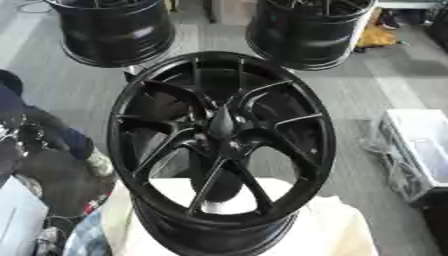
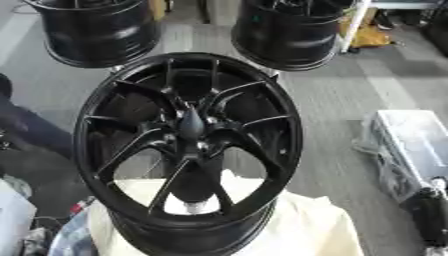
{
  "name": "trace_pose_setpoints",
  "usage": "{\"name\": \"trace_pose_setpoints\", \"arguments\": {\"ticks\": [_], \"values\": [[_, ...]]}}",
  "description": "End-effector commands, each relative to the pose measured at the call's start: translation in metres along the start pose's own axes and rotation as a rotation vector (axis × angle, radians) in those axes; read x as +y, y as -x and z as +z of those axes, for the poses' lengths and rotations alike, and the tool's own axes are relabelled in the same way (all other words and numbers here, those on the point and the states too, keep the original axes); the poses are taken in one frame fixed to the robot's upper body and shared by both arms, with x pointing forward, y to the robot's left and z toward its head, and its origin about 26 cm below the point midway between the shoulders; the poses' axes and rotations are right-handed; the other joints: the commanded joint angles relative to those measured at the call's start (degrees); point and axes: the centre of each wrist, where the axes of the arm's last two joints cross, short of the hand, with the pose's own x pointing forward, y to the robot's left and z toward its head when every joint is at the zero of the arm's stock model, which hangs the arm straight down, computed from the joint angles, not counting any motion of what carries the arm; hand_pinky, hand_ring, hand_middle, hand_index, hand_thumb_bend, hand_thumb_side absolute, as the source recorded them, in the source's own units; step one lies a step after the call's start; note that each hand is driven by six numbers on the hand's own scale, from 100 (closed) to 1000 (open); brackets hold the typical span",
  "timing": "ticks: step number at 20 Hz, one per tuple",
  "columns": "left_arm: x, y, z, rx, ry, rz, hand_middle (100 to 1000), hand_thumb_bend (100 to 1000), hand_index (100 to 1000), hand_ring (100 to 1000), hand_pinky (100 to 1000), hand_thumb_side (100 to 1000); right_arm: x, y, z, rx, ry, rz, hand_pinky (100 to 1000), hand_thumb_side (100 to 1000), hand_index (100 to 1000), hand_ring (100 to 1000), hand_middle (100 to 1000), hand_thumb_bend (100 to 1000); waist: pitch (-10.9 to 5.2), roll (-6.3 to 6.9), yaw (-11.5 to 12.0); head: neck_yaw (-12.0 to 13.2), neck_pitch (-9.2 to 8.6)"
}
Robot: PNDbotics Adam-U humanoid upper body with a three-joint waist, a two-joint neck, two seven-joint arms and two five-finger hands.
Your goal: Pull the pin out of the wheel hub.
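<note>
A black multi-spoke wheel hub (image 1: 219,135) lies tilted on a stand draped in cream cloth (image 1: 337,230), filling the middle of both views. A black, pointed, cone-like pin (image 2: 191,122) rises from the hub's centre bore. No hand touches the pin or the hub. A dark, glossy shape that looks like my left arm (image 1: 31,137) comes in at the left edge, beside the rim; its hand is not clear. In the right eye view, a dark shape with a silver top, possibly my right hand (image 2: 429,210), sits at the lower right edge.
Two more black wheels (image 1: 114,30) (image 1: 306,30) stand on the grey floor behind the hub. A white bin wrapped in clear plastic (image 1: 420,145) is on the right. Pale and checked cloth (image 1: 83,240) lies at the lower left.
</note>
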Motion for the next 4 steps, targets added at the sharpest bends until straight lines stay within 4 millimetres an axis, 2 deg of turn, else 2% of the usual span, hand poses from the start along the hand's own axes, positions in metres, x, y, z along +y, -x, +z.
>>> {"name": "trace_pose_setpoints", "arguments": {"ticks": [1,2,4], "values": [[0.009,0.006,0.008,0.061,-0.015,-0.061,674,100,768,585,695,961,0.008,-0.007,0.001,-0.005,-0.057,-0.027,723,877,778,561,597,100,-0.3,0.22,-0.08,-0.01,-0.13],[0.01,0.011,0.01,0.086,-0.019,-0.076,678,100,769,588,697,1000,0.011,-0.005,0.003,0.01,-0.077,-0.026,725,919,779,566,601,100,-0.3,0.25,-0.08,-0.04,-0.13],[0.019,0.03,0.023,0.205,-0.035,-0.121,677,100,769,588,697,1000,0.016,0.014,0.009,0.108,-0.131,0.002,724,931,779,566,600,100,-0.36,0.46,-0.01,-0.14,-0.13]]}}
